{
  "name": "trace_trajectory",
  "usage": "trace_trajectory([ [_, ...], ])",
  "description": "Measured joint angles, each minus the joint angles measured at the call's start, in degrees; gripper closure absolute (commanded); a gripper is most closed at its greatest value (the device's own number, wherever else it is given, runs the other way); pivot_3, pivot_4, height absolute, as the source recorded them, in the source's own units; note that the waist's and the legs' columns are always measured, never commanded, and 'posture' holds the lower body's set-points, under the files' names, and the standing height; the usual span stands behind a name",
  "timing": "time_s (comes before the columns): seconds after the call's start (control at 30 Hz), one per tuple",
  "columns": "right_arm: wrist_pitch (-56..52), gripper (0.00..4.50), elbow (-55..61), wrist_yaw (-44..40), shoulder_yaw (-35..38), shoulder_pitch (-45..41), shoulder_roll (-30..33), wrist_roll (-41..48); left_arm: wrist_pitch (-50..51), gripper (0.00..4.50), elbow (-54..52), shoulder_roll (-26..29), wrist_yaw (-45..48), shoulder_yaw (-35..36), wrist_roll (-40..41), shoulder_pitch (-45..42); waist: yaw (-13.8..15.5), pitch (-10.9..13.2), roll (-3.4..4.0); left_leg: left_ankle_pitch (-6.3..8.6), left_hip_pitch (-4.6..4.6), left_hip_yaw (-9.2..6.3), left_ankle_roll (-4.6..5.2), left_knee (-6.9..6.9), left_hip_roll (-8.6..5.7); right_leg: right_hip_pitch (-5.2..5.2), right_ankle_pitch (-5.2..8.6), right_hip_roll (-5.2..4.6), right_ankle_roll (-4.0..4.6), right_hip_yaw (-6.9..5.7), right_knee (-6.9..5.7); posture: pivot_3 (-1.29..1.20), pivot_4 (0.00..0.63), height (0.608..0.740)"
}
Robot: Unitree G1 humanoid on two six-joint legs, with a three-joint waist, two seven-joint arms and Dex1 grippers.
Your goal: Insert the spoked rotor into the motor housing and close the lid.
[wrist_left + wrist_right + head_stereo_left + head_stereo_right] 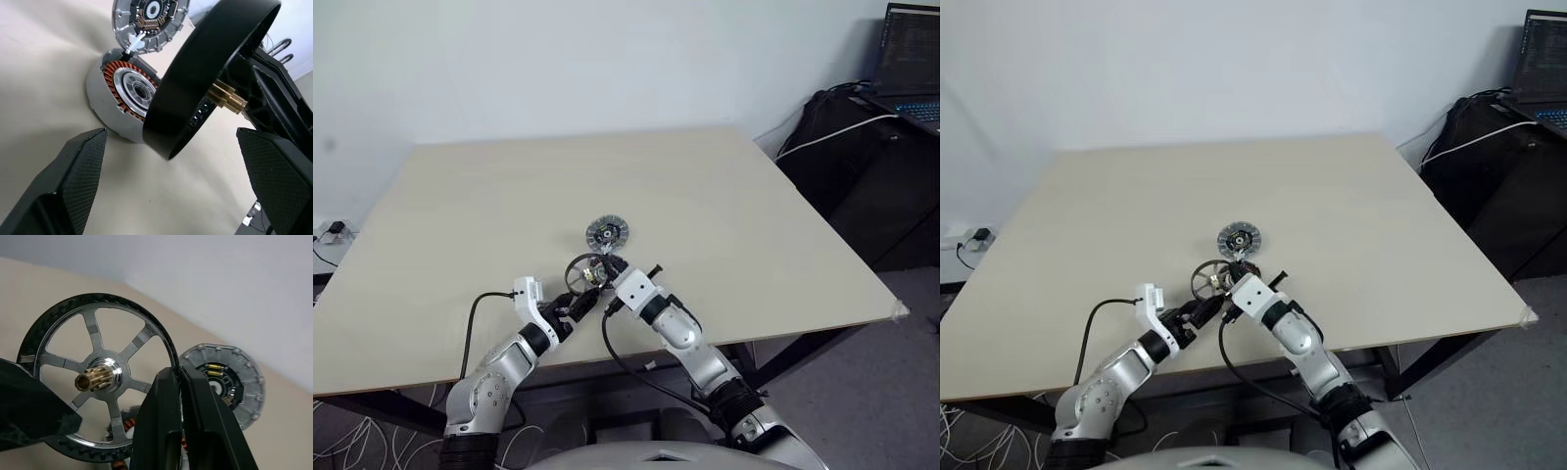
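Left wrist view shows the right gripper (178,382) clamped on the spoked rotor's (205,73) rim, tilted on edge just near-right of the motor housing (122,98), its lid (606,234) standing open beyond; the left gripper (171,186) gapes alongside.

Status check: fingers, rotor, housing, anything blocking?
Left gripper open, empty. Right gripper shut on spoked rotor rim, held above motor housing. Lid open, tilted up at the housing's edge. Nothing blocking.
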State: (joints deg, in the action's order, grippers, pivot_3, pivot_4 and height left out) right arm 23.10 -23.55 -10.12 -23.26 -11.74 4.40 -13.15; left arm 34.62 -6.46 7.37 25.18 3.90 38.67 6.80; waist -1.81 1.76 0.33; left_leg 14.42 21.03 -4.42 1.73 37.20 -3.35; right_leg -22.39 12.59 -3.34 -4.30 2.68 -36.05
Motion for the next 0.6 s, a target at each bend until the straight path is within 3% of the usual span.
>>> trace_trajectory([
  [0.23, -1.0, 4.46, 0.5, -2.6, 0.3, 0.4, 0.4, 1.0, 0.5, 0.00, 0.0, 1.0, 1.0, 0.0, 0.0, 0.3, 0.1, 0.0, 0.00, 0.01, 0.00, 0.00, -0.01, -0.01, 0.00, 0.00, 0.00, -0.02, 0.00, 0.00, 0.00, 0.00, 0.000, 0.740],
  [0.33, -1.3, 4.50, 0.5, -2.5, 0.4, 0.5, 0.4, 0.9, 1.1, 0.60, 0.0, 1.0, 1.0, 0.1, 0.0, 0.7, 0.1, 0.0, 0.00, 0.01, 0.00, 0.00, -0.01, -0.02, 0.00, -0.01, 0.00, -0.02, 0.01, 0.00, 0.00, 0.00, 0.000, 0.740],
  [0.6, -2.2, 4.50, 0.5, -2.5, 0.4, 0.5, 0.5, 0.2, 1.5, 0.60, -0.4, 1.9, 1.1, 0.3, 0.3, 2.0, 0.2, 0.0, 0.00, 0.01, 0.00, 0.00, -0.02, -0.02, 0.00, -0.01, 0.01, -0.03, 0.00, 0.00, 0.00, 0.00, 0.000, 0.740],
])
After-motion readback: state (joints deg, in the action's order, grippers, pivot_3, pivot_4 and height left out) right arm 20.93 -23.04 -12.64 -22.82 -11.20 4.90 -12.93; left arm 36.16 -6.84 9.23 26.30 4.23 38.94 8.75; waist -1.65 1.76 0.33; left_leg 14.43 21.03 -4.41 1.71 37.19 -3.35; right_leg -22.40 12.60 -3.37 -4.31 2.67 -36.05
